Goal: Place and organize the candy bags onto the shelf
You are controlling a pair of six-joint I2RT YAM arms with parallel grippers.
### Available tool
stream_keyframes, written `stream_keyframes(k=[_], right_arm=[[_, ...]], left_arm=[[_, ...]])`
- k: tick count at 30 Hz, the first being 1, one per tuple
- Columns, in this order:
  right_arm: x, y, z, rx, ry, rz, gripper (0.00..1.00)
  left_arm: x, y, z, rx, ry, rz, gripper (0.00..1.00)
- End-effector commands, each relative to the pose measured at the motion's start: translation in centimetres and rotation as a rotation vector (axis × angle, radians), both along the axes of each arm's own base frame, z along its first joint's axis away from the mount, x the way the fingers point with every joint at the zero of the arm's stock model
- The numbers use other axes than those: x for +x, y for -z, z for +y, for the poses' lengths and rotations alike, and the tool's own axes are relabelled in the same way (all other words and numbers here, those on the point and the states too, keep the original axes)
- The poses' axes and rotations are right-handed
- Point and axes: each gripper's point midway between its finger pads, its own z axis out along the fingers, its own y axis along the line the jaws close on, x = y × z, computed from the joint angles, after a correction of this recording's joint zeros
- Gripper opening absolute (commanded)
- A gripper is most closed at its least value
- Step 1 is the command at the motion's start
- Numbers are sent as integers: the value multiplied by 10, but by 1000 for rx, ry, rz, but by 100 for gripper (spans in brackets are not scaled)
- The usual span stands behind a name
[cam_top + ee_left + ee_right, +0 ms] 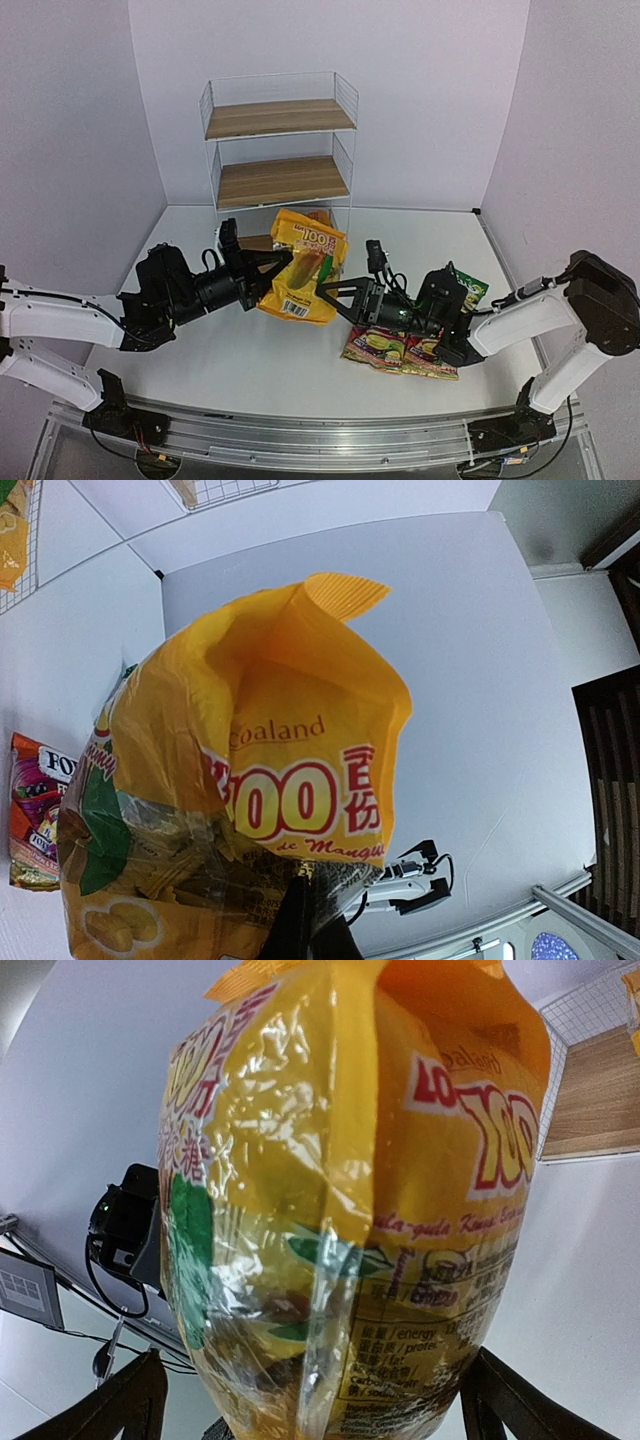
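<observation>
- Yellow-orange candy bag [300,262] hung clear of the bench [250,365], upright, between the two sets of fingers and in front of the shelf [280,140].
- Left fingers [278,262] met the bag's near edge. The left wrist view hid them behind the bag, but with the bag aloft they looked clamped on it.
- Right fingers [324,282] were spread wide, one on each side of the bag's lower end and neither plainly pressing it.
- Red, multicoloured bags lay on the bench beneath the right fingers, and one green bag behind them. A red FOX'S bag [35,810] lay flat, off to the side of the right fingers.
- Another yellow bag [10,540] showed behind the shelf wire, well beyond the fingers.
- Risk: the film was glossy and the sweets had sagged low, so a pinch on one edge could slip.
- Risk: if the left fingers let go before the right ones closed, the bag would likely drop to the bench.
- Risk: carried forward crooked, the wide bag could snag the thin wire side.
</observation>
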Motion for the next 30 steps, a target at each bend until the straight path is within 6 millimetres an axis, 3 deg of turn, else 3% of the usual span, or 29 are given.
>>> stream_keyframes(k=[1, 4, 11, 13, 14, 17, 18, 21, 22, 24, 28, 29, 30], right_arm=[[-4, -30, -1, 78, -15, -37, 98], [-4, -31, 5, 80, -38, -33, 93], [-5, -49, 21, 120, -102, -37, 59], [-4, -56, 21, 133, -98, -43, 45], [-4, -58, 20, 137, -94, -42, 32], [-2, -60, 16, 146, -67, -30, 5], [-1, -59, 14, 145, -58, -27, 1], [-1, -54, 10, 129, -45, -16, 0], [-1, -51, 10, 116, -46, -10, 0], [0, -40, 14, 60, -50, 11, 0], [10, -5, 18, -134, -8, 67, 0], [11, 5, 17, -181, 1, 73, 0], [11, 12, 17, -219, -5, 64, 0]], left_arm=[[-11, -83, 17, -206, -12, -135, 0], [-12, -82, 16, -206, -2, -135, 0], [-8, -70, 16, -177, -23, -113, 0], [-4, -64, 17, -154, -42, -105, 0], [-1, -62, 19, -146, -65, -100, 0], [4, -51, 26, -111, -111, -88, 0], [6, -46, 29, -87, -131, -79, 0], [12, -31, 39, 0, -193, -54, 1], [13, -30, 42, 25, -209, -58, 5], [16, -28, 46, 84, -236, -64, 26], [21, -21, 63, 239, -310, -49, 88], [22, -16, 69, 285, -331, -33, 97], [24, -11, 77, 332, -361, -21, 99]])
